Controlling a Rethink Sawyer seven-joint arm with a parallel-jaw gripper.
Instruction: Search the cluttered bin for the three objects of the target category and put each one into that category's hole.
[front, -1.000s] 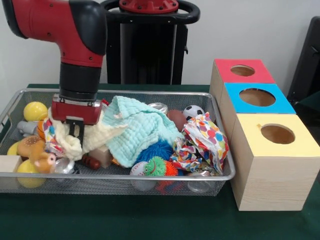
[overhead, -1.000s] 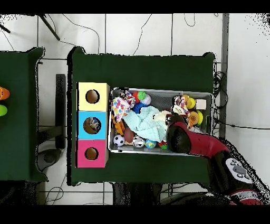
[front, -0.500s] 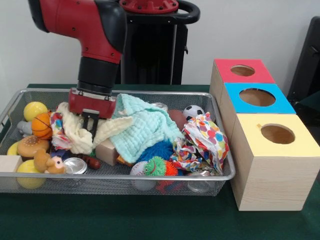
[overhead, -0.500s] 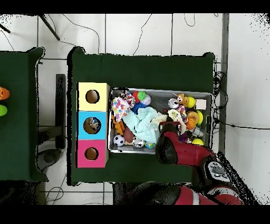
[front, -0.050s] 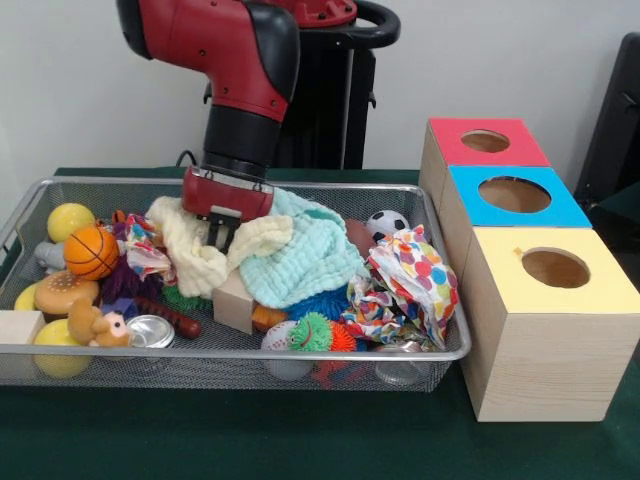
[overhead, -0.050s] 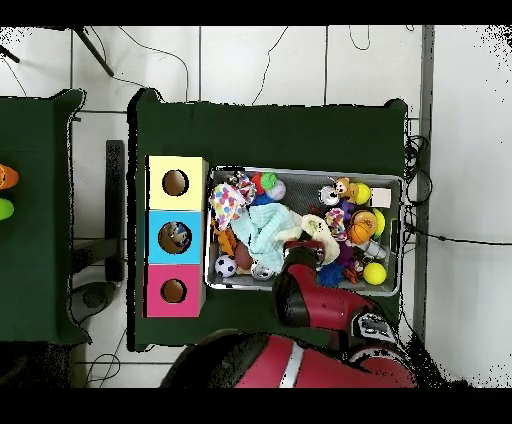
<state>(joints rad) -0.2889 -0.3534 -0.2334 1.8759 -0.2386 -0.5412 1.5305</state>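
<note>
Front view: the gripper (front, -0.050s: 222, 232) hangs over the middle of the wire bin (front, -0.050s: 440, 345), its fingers clenched on a cream cloth (front, -0.050s: 195, 250) that drapes down from them onto the clutter. A mint cloth (front, -0.050s: 300, 255) lies just beside it, and a spotted cloth (front, -0.050s: 410, 280) sits by the bin's edge nearest the three boxes. The yellow box (front, -0.050s: 545, 330), blue box (front, -0.050s: 515, 205) and red box (front, -0.050s: 480, 145) stand on the desk (front, -0.050s: 200, 430) beside the bin.

Overhead view: the blue box's hole (overhead, -0.050s: 176, 237) seems to hold something; the other two holes look bare. If cloths are the target category, most of the work looks left.
</note>
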